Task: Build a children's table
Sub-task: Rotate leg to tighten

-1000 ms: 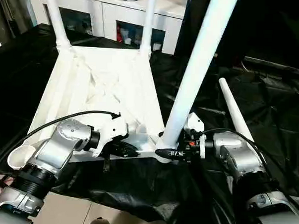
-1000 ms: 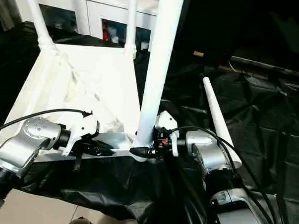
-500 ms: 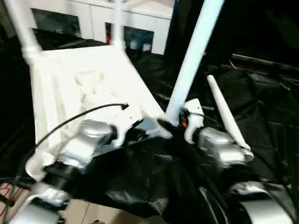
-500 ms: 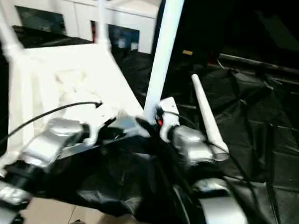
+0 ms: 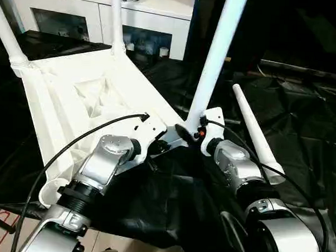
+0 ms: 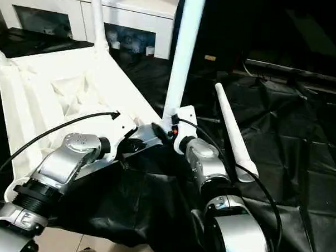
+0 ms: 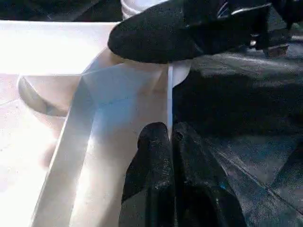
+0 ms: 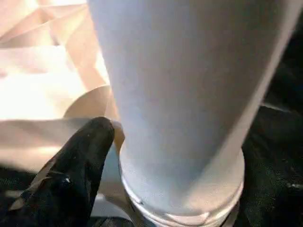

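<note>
tabletop swung leftward, third leg upright in its corner socket

Black sheet under overturned table top

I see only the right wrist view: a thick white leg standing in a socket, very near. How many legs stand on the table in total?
Observer: Three. The far left leg, the far right leg and yours, the near leg.
Operator: Where is the fourth one?
Observer: The loose leg lies on the black sheet, on the robot's right of the table top.
Operator: And what does the left gripper do?
Observer: The left gripper is shut on a thin edge of the table top, beside your leg's socket.
</note>
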Robot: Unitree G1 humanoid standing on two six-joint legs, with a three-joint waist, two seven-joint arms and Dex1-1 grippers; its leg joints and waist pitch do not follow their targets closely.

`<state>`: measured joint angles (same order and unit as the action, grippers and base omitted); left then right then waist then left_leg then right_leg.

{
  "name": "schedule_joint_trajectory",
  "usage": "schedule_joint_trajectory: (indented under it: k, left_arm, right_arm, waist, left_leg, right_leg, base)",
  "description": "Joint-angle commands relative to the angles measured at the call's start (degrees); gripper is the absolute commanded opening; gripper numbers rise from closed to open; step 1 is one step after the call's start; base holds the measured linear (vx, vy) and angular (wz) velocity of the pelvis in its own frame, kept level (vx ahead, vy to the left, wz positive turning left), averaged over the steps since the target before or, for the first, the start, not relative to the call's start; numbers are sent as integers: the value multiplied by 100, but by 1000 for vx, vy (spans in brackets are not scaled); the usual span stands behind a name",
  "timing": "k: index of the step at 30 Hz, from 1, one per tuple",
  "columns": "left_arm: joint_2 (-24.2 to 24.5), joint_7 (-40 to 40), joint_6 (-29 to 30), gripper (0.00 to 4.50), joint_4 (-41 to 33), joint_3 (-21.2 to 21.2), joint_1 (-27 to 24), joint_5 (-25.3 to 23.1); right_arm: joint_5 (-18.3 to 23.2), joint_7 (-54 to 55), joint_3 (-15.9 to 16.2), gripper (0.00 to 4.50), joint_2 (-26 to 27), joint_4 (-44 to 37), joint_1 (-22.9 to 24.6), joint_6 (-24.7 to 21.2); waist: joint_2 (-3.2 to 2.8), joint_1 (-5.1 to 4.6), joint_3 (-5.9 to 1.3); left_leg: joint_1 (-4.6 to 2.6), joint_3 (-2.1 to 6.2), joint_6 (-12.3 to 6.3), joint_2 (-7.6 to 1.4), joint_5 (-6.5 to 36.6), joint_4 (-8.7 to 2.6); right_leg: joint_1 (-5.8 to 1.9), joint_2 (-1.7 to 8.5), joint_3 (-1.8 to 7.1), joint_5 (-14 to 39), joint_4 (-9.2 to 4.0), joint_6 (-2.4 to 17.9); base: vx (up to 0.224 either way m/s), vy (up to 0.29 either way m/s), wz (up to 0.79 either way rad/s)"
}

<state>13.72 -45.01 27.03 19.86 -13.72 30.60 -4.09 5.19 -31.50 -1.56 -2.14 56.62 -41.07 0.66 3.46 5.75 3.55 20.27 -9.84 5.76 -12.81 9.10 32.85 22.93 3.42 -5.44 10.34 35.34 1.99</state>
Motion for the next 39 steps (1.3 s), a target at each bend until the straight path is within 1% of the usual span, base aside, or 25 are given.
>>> schedule_joint_trajectory:
  k: [1, 4, 5, 6, 8, 9, 11, 12, 13, 14, 15, 18, 20, 21, 23, 26, 27, 28, 32, 34, 35, 36, 37, 38, 39]
  left_arm:
    - [-77, -498, -548, 0, -415, -154, 51, 402]
    - [85, -763, -641, 0, -457, -162, -17, 475]
    - [221, -999, -703, 0, -491, -162, -69, 551]
    - [279, -1094, -720, 0, -507, -165, -86, 575]
    - [447, -1415, -837, 0, -561, -175, -144, 656]
    - [565, -1648, -800, 0, -600, -158, -183, 735]
    - [600, -1716, -782, 0, -610, -153, -193, 756]
    - [768, -1925, -888, 0, -593, -195, -227, 735]
    - [881, -2030, -971, 0, -543, -229, -237, 688]
    - [918, -2074, -998, 0, -524, -237, -239, 676]
    - [996, -2170, -1054, 0, -479, -253, -241, 651]
    - [1061, -2255, -1079, 0, -466, -243, -242, 676]
    - [1171, -2510, -1028, 0, -561, -249, -274, 810]
    - [1211, -2616, -1011, 0, -599, -253, -288, 855]
    - [1279, -2752, -1025, 0, -656, -261, -325, 902]
    - [1325, -2823, -1058, 0, -648, -260, -344, 908]
    - [1330, -2834, -1065, 0, -642, -258, -345, 906]
    - [1341, -2852, -1086, 0, -620, -250, -345, 898]
    - [1349, -2805, -1093, 0, -604, -244, -344, 904]
    - [1317, -2708, -1065, 0, -588, -225, -336, 888]
    - [1247, -2510, -1080, 0, -500, -187, -293, 824]
    - [1198, -2369, -1094, 0, -435, -160, -261, 777]
    - [1133, -2224, -1083, 0, -361, -122, -217, 740]
    - [976, -1908, -1105, 0, -224, -45, -118, 675]
    - [833, -1694, -1037, 0, -154, 18, -40, 669]
  right_arm:
    - [-73, -865, 467, 381, 60, -192, 108, 12]
    - [-140, -1262, 591, 381, -129, -328, 184, 163]
    - [-166, -1566, 667, 381, -282, -425, 237, 279]
    - [-164, -1678, 689, 381, -344, -468, 254, 314]
    - [-99, -2135, 734, 381, -520, -637, 321, 359]
    - [-17, -2615, 797, 381, -676, -849, 402, 263]
    - [1, -2754, 822, 381, -727, -914, 425, 216]
    - [34, -3164, 935, 381, -900, -1121, 503, 161]
    - [23, -3388, 1021, 381, -1008, -1213, 539, 140]
    - [14, -3466, 1050, 381, -1044, -1235, 550, 132]
    - [-9, -3634, 1116, 381, -1119, -1274, 571, 115]
    - [14, -3800, 1147, 381, -1159, -1307, 593, 113]
    - [97, -3991, 1156, 381, -1165, -1408, 625, 52]
    - [120, -4066, 1152, 381, -1168, -1467, 643, 2]
    - [172, -4190, 1176, 357, -1166, -1568, 678, -107]
    - [205, -4257, 1225, 346, -1172, -1632, 707, -182]
    - [207, -4266, 1231, 320, -1173, -1639, 710, -195]
    - [198, -4290, 1237, 320, -1172, -1650, 717, -229]
    - [209, -4304, 1232, 291, -1161, -1698, 766, -323]
    - [206, -4255, 1234, 279, -1147, -1731, 805, -337]
    - [222, -4183, 1219, 278, -1121, -1736, 822, -404]
    - [232, -4130, 1207, 278, -1103, -1737, 831, -451]
    - [232, -3985, 1169, 277, -1055, -1717, 833, -540]
    - [134, -3318, 1020, 275, -890, -1446, 734, -647]
    - [55, -2715, 881, 275, -747, -1168, 626, -603]
  waist:
    - [-64, 23, -399]
    - [-61, 24, -402]
    - [-43, 43, -411]
    - [-56, 47, -404]
    - [-52, 80, -406]
    - [-48, 82, -405]
    - [-59, 104, -403]
    - [-59, 105, -401]
    - [-67, 122, -405]
    - [-58, 128, -405]
    - [-65, 141, -406]
    - [-60, 156, -399]
    - [-50, 162, -403]
    - [-56, 163, -400]
    - [-55, 171, -407]
    - [-64, 194, -406]
    - [-63, 210, -407]
    - [-54, 222, -405]
    - [-55, 234, -400]
    - [-57, 238, -406]
    - [-45, 240, -409]
    - [-46, 239, -406]
    - [-51, 243, -405]
    - [-45, 235, -399]
    - [-40, 221, -392]
  left_leg:
    - [-31, 5, -83, -72, 1323, -340]
    - [-14, 4, -129, -81, 1279, -342]
    - [-11, 3, -148, -80, 1224, -332]
    - [-11, -3, -173, -86, 1210, -330]
    - [-30, -5, -194, -85, 1234, -329]
    - [-20, -5, -211, -97, 1202, -334]
    - [-42, -15, -242, -104, 1182, -328]
    - [-32, -12, -238, -101, 1171, -334]
    - [-15, -6, -232, -95, 1146, -331]
    - [-17, -8, -244, -96, 1152, -332]
    - [-24, -10, -249, -99, 1159, -329]
    - [-21, -6, -213, -105, 1178, -336]
    - [-25, -7, -190, -97, 1195, -331]
    - [-16, -6, -193, -102, 1195, -336]
    - [-24, -5, -194, -112, 1163, -334]
    - [-37, -11, -188, -112, 1151, -333]
    - [-37, -13, -181, -111, 1143, -333]
    - [-42, -16, -169, -113, 1170, -333]
    - [-39, -10, -132, -107, 1198, -339]
    - [-36, -5, -123, -111, 1177, -340]
    - [-37, -8, -125, -109, 1167, -338]
    - [-34, -6, -125, -106, 1155, -338]
    - [-47, -11, -120, -104, 1170, -335]
    - [-40, -7, -105, -103, 1146, -342]
    - [-46, -4, -54, -89, 1187, -348]
  right_leg:
    - [-296, 481, 329, 1558, -480, 832]
    - [-304, 480, 331, 1449, -461, 874]
    - [-319, 490, 330, 1398, -449, 900]
    - [-303, 490, 336, 1358, -443, 932]
    - [-302, 483, 334, 1401, -451, 936]
    - [-306, 476, 337, 1303, -435, 958]
    - [-286, 470, 342, 1198, -425, 999]
    - [-294, 472, 339, 1194, -422, 1032]
    - [-317, 468, 331, 1209, -416, 998]
    - [-313, 466, 331, 1226, -429, 977]
    - [-307, 470, 333, 1247, -432, 970]
    - [-303, 477, 330, 1337, -427, 972]
    - [-306, 476, 329, 1376, -431, 969]
    - [-305, 477, 328, 1393, -428, 969]
    - [-303, 474, 331, 1303, -412, 980]
    - [-288, 469, 329, 1243, -407, 1028]
    - [-292, 467, 332, 1241, -408, 1023]
    - [-288, 474, 335, 1271, -409, 1015]
    - [-289, 479, 333, 1407, -424, 957]
    - [-293, 482, 333, 1392, -417, 937]
    - [-293, 481, 333, 1380, -419, 934]
    - [-292, 479, 333, 1360, -416, 940]
    - [-282, 479, 337, 1381, -425, 943]
    - [-285, 477, 339, 1392, -426, 933]
    - [-282, 484, 336, 1543, -447, 889]
  base:
    - [0, 0, 0]
    - [0, 0, 0]
    - [0, 0, 0]
    - [0, 0, 0]
    - [0, 0, 0]
    - [0, 0, 0]
    - [0, 0, 0]
    - [0, 0, 0]
    - [0, 0, 0]
    - [0, 0, 0]
    - [0, 0, 0]
    - [0, 0, 0]
    - [0, 0, 0]
    - [0, 0, 0]
    - [0, 0, 0]
    - [0, 0, 0]
    - [0, 0, 0]
    - [0, 0, 0]
    - [0, 0, 0]
    - [0, 0, 0]
    - [0, 0, 0]
    - [0, 0, 0]
    - [0, 0, 0]
    - [0, 0, 0]
    - [0, 0, 0]
